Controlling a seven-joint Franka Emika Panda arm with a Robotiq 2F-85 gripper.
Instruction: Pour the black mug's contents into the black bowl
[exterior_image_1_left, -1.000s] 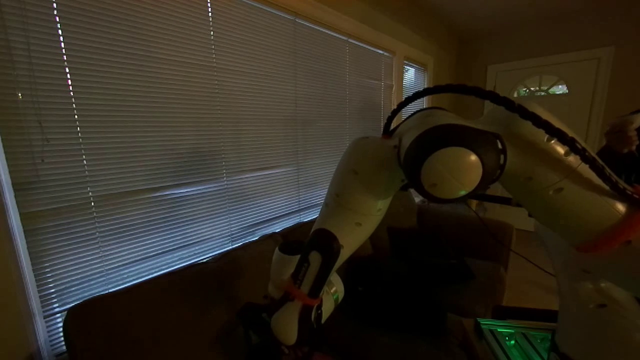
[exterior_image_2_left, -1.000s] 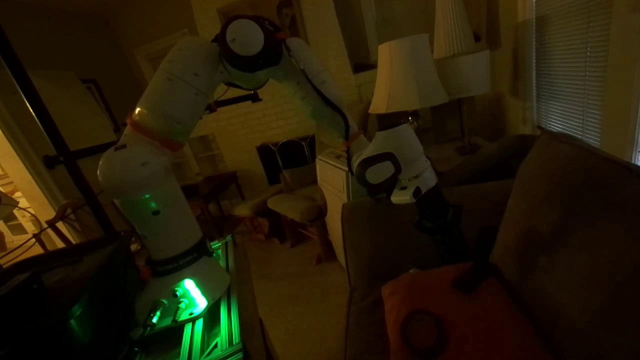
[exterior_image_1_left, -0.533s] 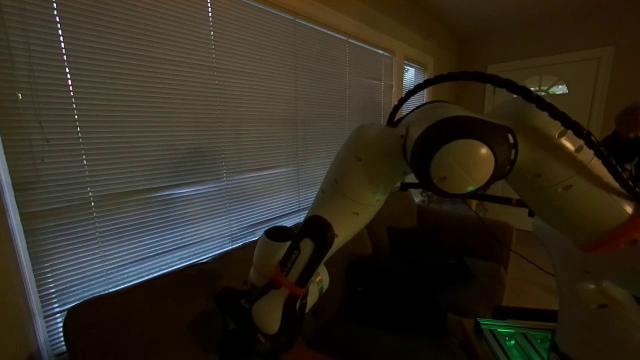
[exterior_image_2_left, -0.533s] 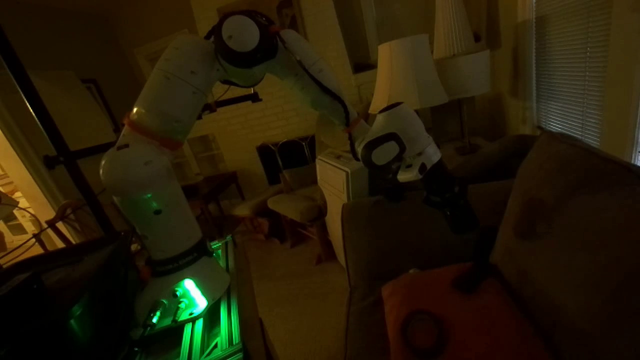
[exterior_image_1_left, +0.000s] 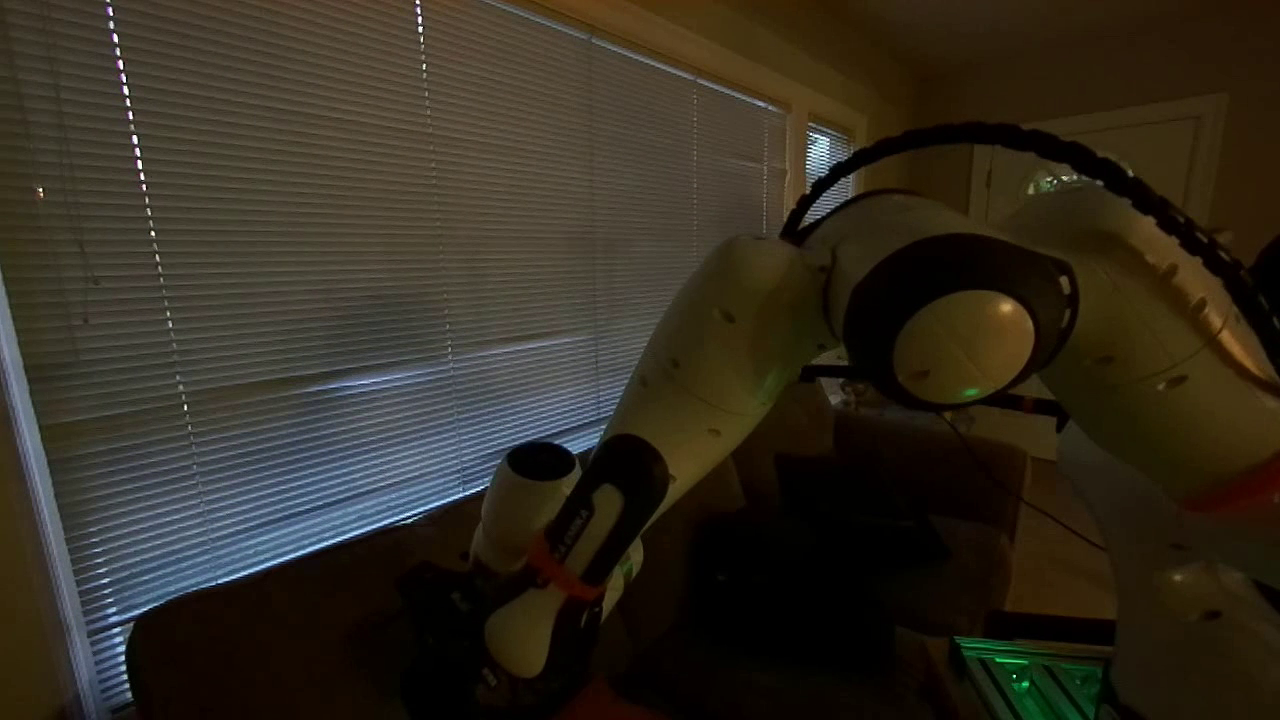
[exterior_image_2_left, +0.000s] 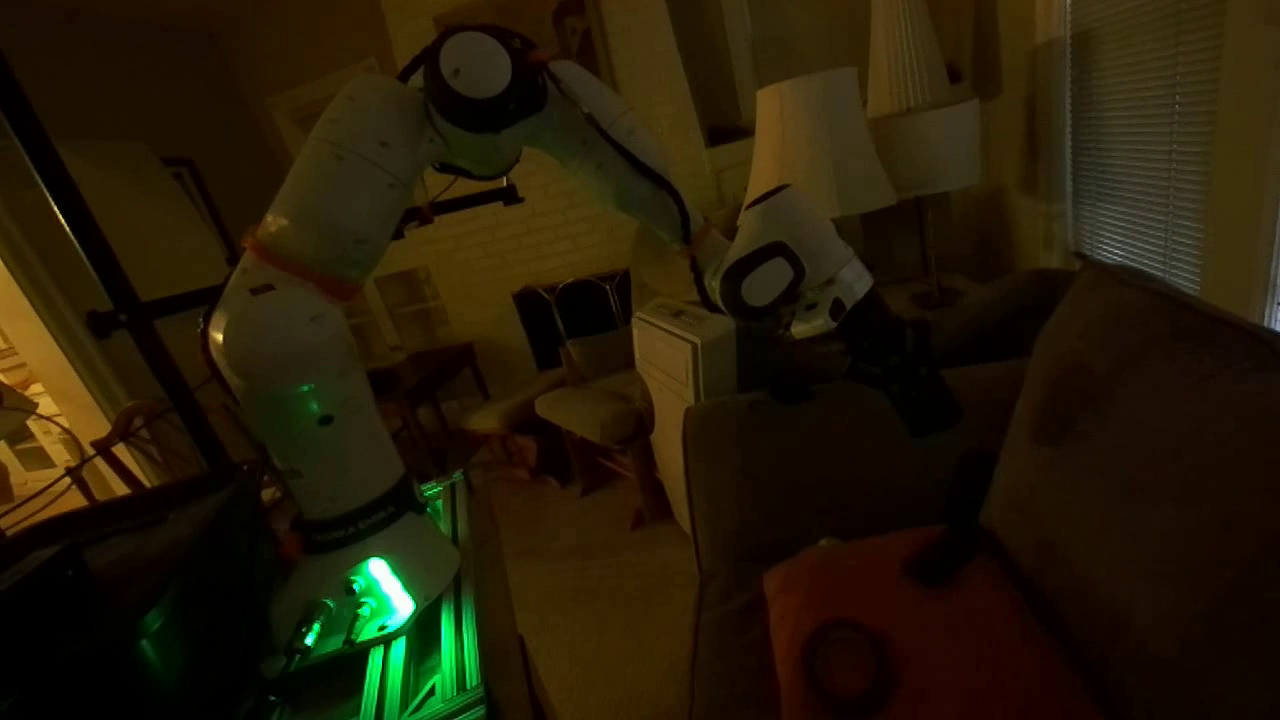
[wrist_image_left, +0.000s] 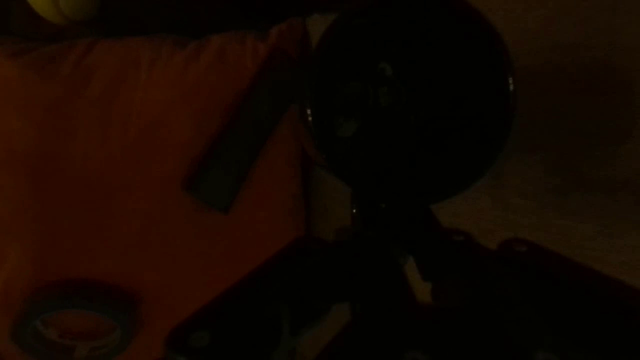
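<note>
Seen from above in the wrist view, the black mug (wrist_image_left: 425, 125) shows a round dark rim with a few pale bits inside. My gripper (wrist_image_left: 382, 235) is shut on its near side, seemingly at the handle, though darkness blurs the exact contact. In an exterior view the gripper (exterior_image_2_left: 900, 370) hangs over the sofa, above the far end of the orange cushion; mug and fingers merge into one dark shape there. The black bowl cannot be made out in any view.
On the orange cushion (exterior_image_2_left: 900, 620) lie a tape roll (exterior_image_2_left: 845, 665) and a long dark object (wrist_image_left: 225, 165). Something yellow (wrist_image_left: 65, 10) sits past the cushion's edge. The sofa backrest (exterior_image_2_left: 1150, 480) rises beside them. Lamps (exterior_image_2_left: 815, 150) stand behind the arm.
My gripper has risen from the cushion with the mug, and the hand has tilted. In an exterior view the wrist has shifted left and the elbow slightly right. The cushion's objects have not moved.
</note>
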